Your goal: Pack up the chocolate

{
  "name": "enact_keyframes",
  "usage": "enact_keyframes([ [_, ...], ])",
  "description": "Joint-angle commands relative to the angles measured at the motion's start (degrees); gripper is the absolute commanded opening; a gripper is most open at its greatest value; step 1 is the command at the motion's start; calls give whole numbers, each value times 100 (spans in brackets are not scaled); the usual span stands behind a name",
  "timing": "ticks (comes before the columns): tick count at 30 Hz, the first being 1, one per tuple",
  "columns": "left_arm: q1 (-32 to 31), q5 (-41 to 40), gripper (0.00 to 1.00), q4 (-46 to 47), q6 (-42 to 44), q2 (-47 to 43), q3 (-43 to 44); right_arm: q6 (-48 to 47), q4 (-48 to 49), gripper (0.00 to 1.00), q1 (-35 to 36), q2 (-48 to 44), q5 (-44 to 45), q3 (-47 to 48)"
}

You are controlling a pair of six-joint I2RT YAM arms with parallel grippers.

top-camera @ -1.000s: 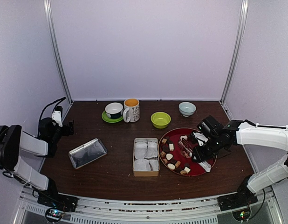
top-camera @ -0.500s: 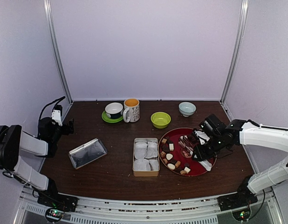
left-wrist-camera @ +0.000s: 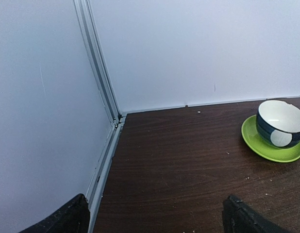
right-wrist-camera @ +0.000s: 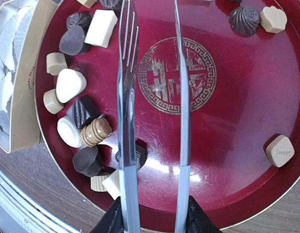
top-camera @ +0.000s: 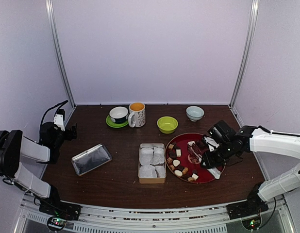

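Top external view, nearest the arm bases: a gold tin (top-camera: 152, 180) filled with white paper liners (top-camera: 152, 156) sits mid-table (top-camera: 116, 187), its lid (top-camera: 91, 158) lying well apart to the left. Just right of the tin is a red plate (top-camera: 189, 137), and the chocolate (top-camera: 176, 163) is on it, mostly crowded along the edge beside the tin. The right wrist view shows these tan, dark and cream pieces (right-wrist-camera: 67, 85) ringing the plate (right-wrist-camera: 237, 121), with a few more on the far side. The right gripper (right-wrist-camera: 155, 213) is clamped on silver tongs (right-wrist-camera: 126, 121), which reach out over the plate's bare middle. The tong arms stand narrowly apart, with nothing between them. The left gripper (left-wrist-camera: 155, 223) hovers near the table's left edge, fingers spread wide and holding nothing. Along the back of the table stand a blue-and-white cup (left-wrist-camera: 281, 124) on a green saucer (left-wrist-camera: 266, 148), a mug (top-camera: 137, 114), a green bowl (top-camera: 167, 124) and a pale bowl (top-camera: 194, 113).
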Motion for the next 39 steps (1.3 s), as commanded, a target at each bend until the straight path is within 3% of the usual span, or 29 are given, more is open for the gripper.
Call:
enact_keyframes([
  [1, 52, 65, 98, 347, 65, 24, -35, 55, 37, 38, 32, 234, 282, 139],
  [19, 52, 65, 98, 354, 65, 24, -35, 319, 546, 42, -182, 1189, 664, 457],
  [39, 53, 71, 98, 356, 65, 24, -35, -122, 535, 47, -488, 1669, 618, 956],
])
